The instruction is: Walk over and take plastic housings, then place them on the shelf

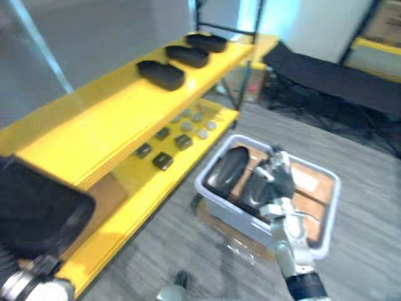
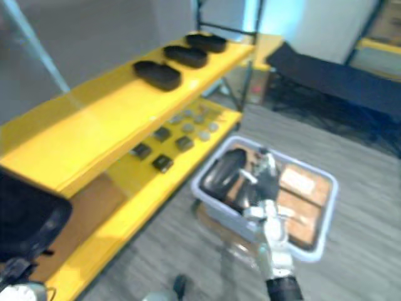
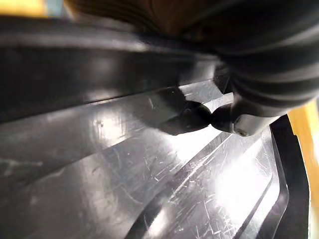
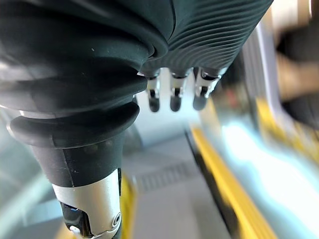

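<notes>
fingers of l hand (image 3: 247,117) pinch black housing (image 1: 37,210); r hand (image 1: 276,177) fingers loose over bin (image 1: 199,184).

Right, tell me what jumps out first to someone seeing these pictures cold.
First, the bright yellow shelf running along the left, with three black housings lined up on its top tier. Then the grey bin on the floor to its right, holding more black housings, with the right hand open above it.
</notes>
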Robot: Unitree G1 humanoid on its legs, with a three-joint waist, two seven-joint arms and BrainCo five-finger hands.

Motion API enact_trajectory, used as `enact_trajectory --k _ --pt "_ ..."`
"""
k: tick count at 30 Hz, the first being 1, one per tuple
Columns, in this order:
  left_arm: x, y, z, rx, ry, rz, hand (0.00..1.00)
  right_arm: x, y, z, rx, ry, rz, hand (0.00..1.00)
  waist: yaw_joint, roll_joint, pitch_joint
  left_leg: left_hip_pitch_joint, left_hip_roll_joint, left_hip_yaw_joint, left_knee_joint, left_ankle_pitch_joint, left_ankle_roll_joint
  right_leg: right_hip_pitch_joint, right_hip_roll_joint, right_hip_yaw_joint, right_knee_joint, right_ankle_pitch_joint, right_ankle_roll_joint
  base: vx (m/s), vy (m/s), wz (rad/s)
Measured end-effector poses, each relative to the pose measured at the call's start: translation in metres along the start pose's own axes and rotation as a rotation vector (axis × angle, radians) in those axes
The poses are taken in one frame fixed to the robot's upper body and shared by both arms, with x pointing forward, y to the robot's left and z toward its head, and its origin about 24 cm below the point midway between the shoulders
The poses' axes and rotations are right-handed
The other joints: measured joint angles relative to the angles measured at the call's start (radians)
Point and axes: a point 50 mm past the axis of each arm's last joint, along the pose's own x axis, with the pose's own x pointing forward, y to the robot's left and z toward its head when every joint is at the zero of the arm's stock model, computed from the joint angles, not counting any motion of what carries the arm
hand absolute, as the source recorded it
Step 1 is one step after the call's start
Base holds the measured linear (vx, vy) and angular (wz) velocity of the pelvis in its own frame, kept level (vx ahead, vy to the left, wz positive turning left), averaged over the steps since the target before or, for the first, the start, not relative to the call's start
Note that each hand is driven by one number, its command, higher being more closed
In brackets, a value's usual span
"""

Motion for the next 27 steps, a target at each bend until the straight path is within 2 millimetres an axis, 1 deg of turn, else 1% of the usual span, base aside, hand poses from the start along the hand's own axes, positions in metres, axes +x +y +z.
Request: enact_trajectory --k 2,3,6,9,11,12,13,14,15,16,17,18,19,20,22,23,25,27 --pt "-0.002 0.013 -0.001 -0.014 0.016 0.036 1.00 0.003 0.004 0.000 -0.004 0.005 0.020 0.00 0.019 -0.003 -0.001 0.000 -0.009 -0.024 0.000 -0.003 0.003 0.009 -0.006 -0.008 0.013 -0.005 -0.007 0.04 0.024 0.56" --pt "-0.005 0.024 -0.001 -0.021 0.027 0.068 1.00 0.003 0.005 0.000 -0.010 0.011 0.027 0.00 0.027 -0.014 -0.005 -0.008 -0.015 -0.042 0.000 -0.004 0.004 0.007 -0.011 -0.027 0.026 -0.012 -0.018 0.02 0.012 0.41" --pt "-0.009 0.032 -0.002 -0.069 0.049 0.066 1.00 0.003 0.005 -0.001 -0.038 0.018 0.034 0.00 0.033 -0.035 -0.009 -0.014 -0.022 -0.046 0.000 -0.001 0.008 0.007 -0.017 -0.026 0.028 -0.013 -0.019 0.01 -0.002 0.13" --pt "-0.007 0.028 0.001 -0.119 0.039 0.035 1.00 0.003 0.006 -0.001 -0.054 0.026 0.040 0.00 0.027 -0.040 -0.012 -0.013 -0.024 -0.040 0.000 -0.004 0.012 0.004 -0.021 -0.021 0.031 -0.014 -0.021 -0.03 -0.004 -0.07" --pt "-0.006 0.025 0.002 -0.133 0.023 0.024 1.00 0.004 0.005 -0.002 -0.071 0.041 0.046 0.00 0.023 -0.042 -0.013 -0.017 -0.025 -0.026 0.005 -0.005 0.014 -0.008 -0.026 -0.017 0.038 -0.026 -0.039 -0.05 -0.002 -0.16" --pt "-0.006 0.023 0.003 -0.141 0.018 0.021 1.00 0.005 0.004 -0.002 -0.079 0.048 0.048 0.00 0.020 -0.047 -0.012 -0.037 -0.029 -0.022 0.032 -0.016 0.022 -0.010 -0.028 -0.019 0.041 -0.029 -0.037 -0.08 0.016 0.00" --pt "-0.003 0.016 0.004 -0.168 0.002 0.006 1.00 0.005 0.000 -0.001 -0.096 0.051 0.044 0.00 0.015 -0.044 -0.003 -0.084 -0.047 -0.025 0.106 -0.056 0.028 -0.009 -0.037 -0.030 0.043 -0.045 -0.030 -0.09 0.024 0.10" --pt "-0.001 0.012 0.006 -0.180 -0.010 0.000 1.00 0.005 -0.002 0.000 -0.103 0.053 0.040 0.00 0.014 -0.048 -0.001 -0.104 -0.055 -0.026 0.139 -0.072 0.034 -0.007 -0.041 -0.040 0.043 -0.057 -0.027 -0.08 0.026 0.34" --pt "0.002 0.005 0.012 -0.212 -0.042 -0.017 1.00 0.006 -0.007 0.001 -0.115 0.057 0.027 0.00 0.011 -0.055 0.003 -0.142 -0.062 -0.013 0.206 -0.102 0.043 0.005 -0.049 -0.081 0.044 -0.075 0.002 -0.04 0.010 0.45" --pt "0.004 0.001 0.015 -0.229 -0.056 -0.030 1.00 0.006 -0.010 0.003 -0.123 0.056 0.014 0.00 0.005 -0.052 0.010 -0.157 -0.058 -0.001 0.238 -0.116 0.049 0.016 -0.048 -0.102 0.046 -0.076 0.009 -0.07 0.013 0.82" --pt "0.008 -0.004 0.019 -0.249 -0.082 -0.062 1.00 0.005 -0.016 0.004 -0.136 0.054 -0.017 0.00 -0.006 -0.040 0.022 -0.176 -0.043 0.034 0.269 -0.120 0.050 0.035 -0.045 -0.144 0.056 -0.082 0.001 -0.09 0.029 0.95" --pt "0.009 -0.007 0.022 -0.255 -0.103 -0.089 1.00 0.004 -0.021 0.006 -0.141 0.048 -0.049 0.00 -0.009 -0.038 0.028 -0.181 -0.042 0.049 0.265 -0.119 0.050 0.043 -0.051 -0.167 0.066 -0.094 -0.019 -0.10 0.042 0.90" --pt "0.010 -0.007 0.024 -0.255 -0.110 -0.096 1.00 0.003 -0.023 0.008 -0.141 0.042 -0.061 0.00 -0.009 -0.038 0.028 -0.188 -0.040 0.062 0.264 -0.119 0.050 0.041 -0.054 -0.168 0.072 -0.094 -0.020 -0.05 0.086 0.74" --pt "0.010 -0.008 0.026 -0.258 -0.118 -0.105 1.00 0.003 -0.026 0.011 -0.141 0.028 -0.075 0.00 -0.010 -0.037 0.032 -0.192 -0.038 0.074 0.265 -0.116 0.054 0.041 -0.059 -0.167 0.085 -0.092 -0.021 -0.01 0.107 0.59" --pt "0.010 -0.009 0.027 -0.259 -0.123 -0.116 1.00 0.002 -0.028 0.012 -0.142 0.027 -0.075 0.00 -0.009 -0.034 0.034 -0.194 -0.033 0.081 0.265 -0.102 0.060 0.042 -0.063 -0.155 0.113 -0.076 -0.031 0.01 0.095 0.49" --pt "0.011 -0.011 0.028 -0.262 -0.130 -0.128 1.00 0.002 -0.027 0.011 -0.141 0.028 -0.064 0.00 -0.008 -0.037 0.034 -0.193 -0.027 0.081 0.262 -0.102 0.061 0.040 -0.066 -0.151 0.135 -0.071 -0.039 0.01 0.058 0.35" --pt "0.011 -0.015 0.029 -0.269 -0.130 -0.154 1.00 0.002 -0.025 0.012 -0.144 0.025 -0.032 0.00 -0.006 -0.041 0.033 -0.191 -0.029 0.070 0.251 -0.099 0.065 0.023 -0.072 -0.109 0.174 -0.061 -0.053 0.02 0.054 0.29" --pt "0.013 -0.027 0.036 -0.295 -0.160 -0.220 1.00 -0.002 -0.026 0.011 -0.187 0.027 -0.008 0.00 -0.018 -0.045 0.035 -0.189 -0.038 0.024 0.222 -0.079 0.070 -0.015 -0.074 0.003 0.258 -0.045 -0.076 0.04 0.046 0.50"
